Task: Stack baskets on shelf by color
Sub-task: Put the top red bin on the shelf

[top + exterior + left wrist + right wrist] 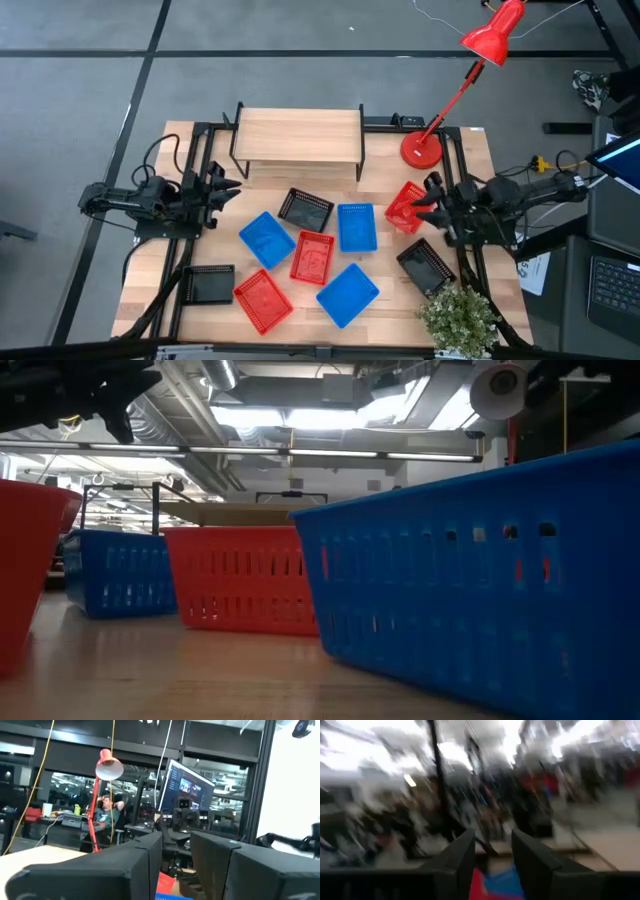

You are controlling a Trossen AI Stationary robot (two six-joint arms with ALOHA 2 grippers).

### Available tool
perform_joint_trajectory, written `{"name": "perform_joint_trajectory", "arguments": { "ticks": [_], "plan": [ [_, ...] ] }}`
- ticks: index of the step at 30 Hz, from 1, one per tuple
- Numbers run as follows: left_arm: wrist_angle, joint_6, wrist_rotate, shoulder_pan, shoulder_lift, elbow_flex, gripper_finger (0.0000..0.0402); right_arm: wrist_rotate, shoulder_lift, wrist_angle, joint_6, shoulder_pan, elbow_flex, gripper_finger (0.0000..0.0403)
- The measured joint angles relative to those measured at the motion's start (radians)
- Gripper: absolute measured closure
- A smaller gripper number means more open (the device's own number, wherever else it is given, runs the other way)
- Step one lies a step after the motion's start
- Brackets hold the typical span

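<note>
Nine baskets lie scattered on the tabletop in front of the shelf (300, 135), which carries nothing. The blue ones (266, 238), (356, 226), (347, 294) and two red ones (312, 256), (263, 300) sit mid-table. A third red basket (406, 207) lies right of them. The black ones (305, 208), (211, 284), (424, 267) are spread around. My left gripper (228, 190) (175, 837) is open, raised at the table's left side. My right gripper (425, 205) (492, 835) is open, level over the right red basket's edge.
A red desk lamp stands with its base (421, 149) right of the shelf, its head (495, 32) beyond the table. A potted plant (460, 315) sits at the near right corner. In the low view a blue basket (480, 560) fills the foreground. A person (106, 810) sits in the room behind.
</note>
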Motion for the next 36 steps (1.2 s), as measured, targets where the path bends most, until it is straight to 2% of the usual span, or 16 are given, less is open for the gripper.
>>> {"name": "perform_joint_trajectory", "arguments": {
  "ticks": [3, 6, 10, 13, 18, 23, 29, 36],
  "plan": [
    [-0.001, 0.069, 0.0, 0.0, 0.0, 0.0, 0.0308, 0.099, 0.135, -0.306, 0.069, 0.0, 0.173, 0.0272],
    [-0.001, 0.079, 0.0, 0.0, 0.0, 0.0, 0.0308, 0.157, 0.286, -0.574, 0.207, 0.0, 0.324, 0.0272],
    [-0.002, 0.093, 0.0, 0.0, 0.0, 0.0, 0.0308, 0.16, 0.484, -0.864, 0.407, 0.0, 0.45, 0.0272],
    [-0.003, 0.132, 0.0, 0.0, 0.0, 0.0, 0.0308, 0.137, 0.622, -1.004, 0.525, 0.0, 0.473, 0.0272],
    [-0.003, 0.174, 0.0, 0.0, 0.0, 0.0, 0.0308, 0.027, 0.806, -1.076, 0.662, 0.0, 0.46, 0.0272],
    [-0.003, 0.187, -0.015, 0.0, 0.0, 0.0, 0.0308, 0.048, 0.929, -1.078, 0.68, 0.0, 0.459, 0.0272],
    [-0.003, 0.184, -0.016, 0.0, 0.0, 0.0, 0.0308, 0.063, 1.007, -1.084, 0.68, 0.0, 0.46, 0.0272],
    [-0.003, 0.184, -0.016, 0.0, 0.0, 0.0, 0.0308, 0.091, 1.018, -1.085, 0.682, 0.0, 0.464, 0.0272]
  ]
}}
